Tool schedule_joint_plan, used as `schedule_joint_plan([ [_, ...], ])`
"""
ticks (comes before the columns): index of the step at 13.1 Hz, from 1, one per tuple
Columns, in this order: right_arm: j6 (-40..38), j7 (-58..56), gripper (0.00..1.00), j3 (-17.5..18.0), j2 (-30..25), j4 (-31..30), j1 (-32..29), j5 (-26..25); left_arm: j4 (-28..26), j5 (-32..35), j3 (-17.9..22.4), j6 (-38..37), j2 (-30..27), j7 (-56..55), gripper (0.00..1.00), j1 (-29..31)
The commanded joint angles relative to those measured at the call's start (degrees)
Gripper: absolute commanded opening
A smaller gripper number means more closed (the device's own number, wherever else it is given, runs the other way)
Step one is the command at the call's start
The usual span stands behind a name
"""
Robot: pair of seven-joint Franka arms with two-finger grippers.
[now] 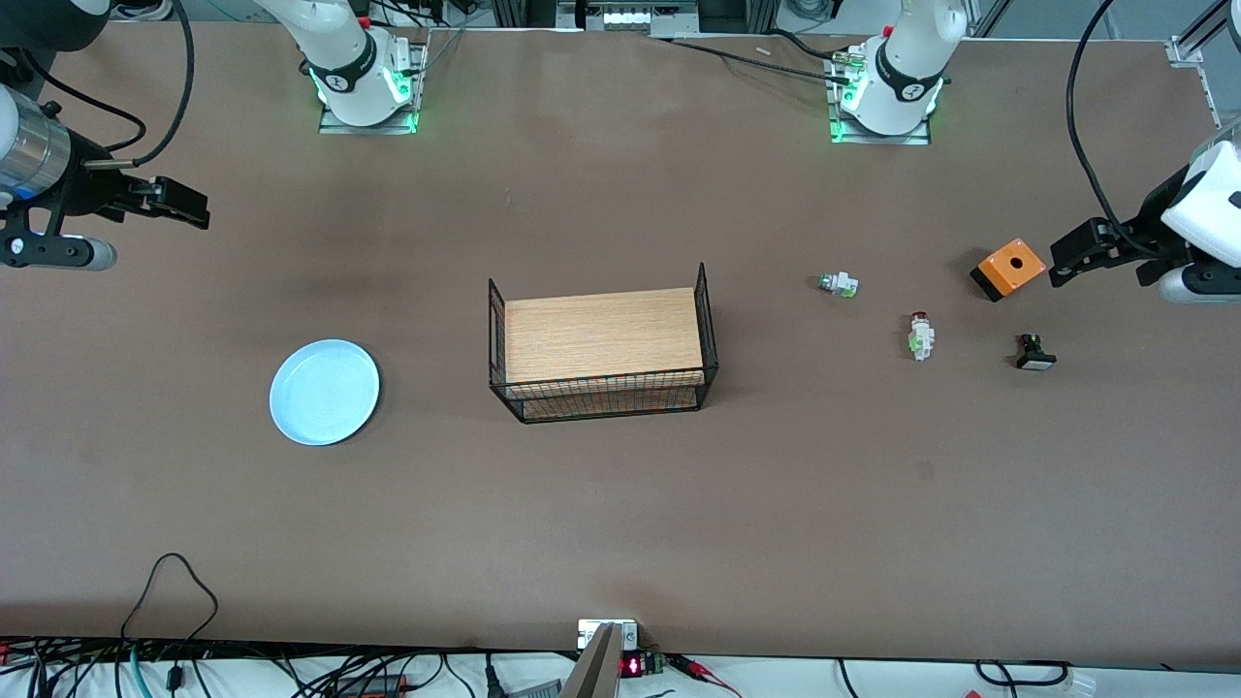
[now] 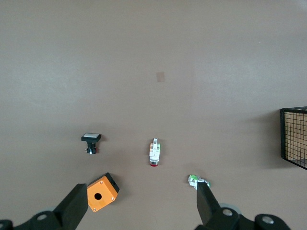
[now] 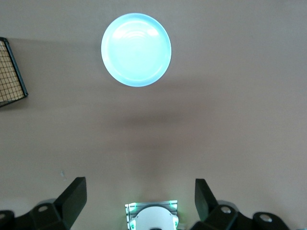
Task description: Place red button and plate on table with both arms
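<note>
Only frontally, plate [image 1: 325, 392] with red button [image 1: 920, 336]

The red button [image 1: 920, 335], a small whitish cylinder lying on its side with its dark red cap pointing toward the robots' bases, rests on the brown tabletop [image 1: 620, 514] toward the left arm's end, while the round pale-blue plate [image 1: 324, 392] lies flat toward the right arm's end.

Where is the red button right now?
The red button lies on the table toward the left arm's end, between the green button and the black button.
</note>
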Motion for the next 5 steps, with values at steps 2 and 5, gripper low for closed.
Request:
schedule_joint_plan([
  [2, -1.3, 0.1, 1.0, 0.3, 1.1, 1.6, -0.8, 0.9, -0.4, -1.2, -0.1, -0.5, -1.0, -0.3, 1.0, 0.0],
  [5, -0.9, 0.0, 1.0, 0.3, 1.2, 1.6, -0.8, 0.9, -0.4, -1.2, -0.1, -0.5, -1.0, -0.3, 1.0, 0.1],
])
